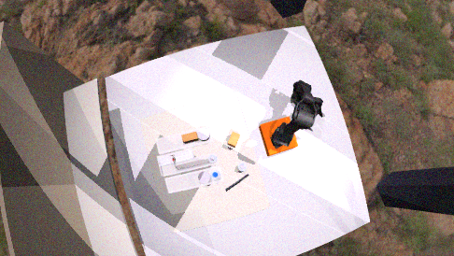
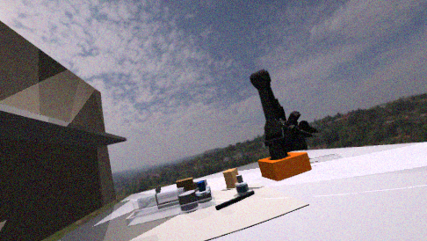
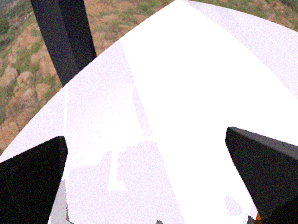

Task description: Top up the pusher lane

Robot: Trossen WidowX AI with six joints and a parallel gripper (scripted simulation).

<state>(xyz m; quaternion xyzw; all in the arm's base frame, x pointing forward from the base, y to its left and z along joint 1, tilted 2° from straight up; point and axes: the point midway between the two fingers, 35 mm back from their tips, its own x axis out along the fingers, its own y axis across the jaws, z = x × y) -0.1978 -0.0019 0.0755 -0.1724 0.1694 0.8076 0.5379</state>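
Observation:
My gripper (image 3: 147,140) is open, with nothing between its fingertips. It is on the arm's far side from the lanes, near the orange base, well away from all the jars. Three pale lanes stand side by side. The middle one holds a long white block (image 1: 184,159), and a small pale-topped jar (image 1: 212,159) is at its front end. A jar with a blue top (image 1: 215,175) and a wider pale-lidded jar (image 1: 205,177) (image 2: 188,200) are at the front of the nearest lane. A small pale-topped jar (image 1: 241,166) (image 2: 242,188) stands loose in front of the lanes. Labels are too small to read.
A brown box (image 1: 190,137) (image 2: 184,183) and a round pale-topped thing (image 1: 204,135) are at the far lane. A tan box (image 1: 234,139) (image 2: 229,178) stands between the lanes and the orange base (image 1: 266,140) (image 2: 285,169). A black bar (image 1: 237,182) (image 2: 235,200) lies near the loose jar.

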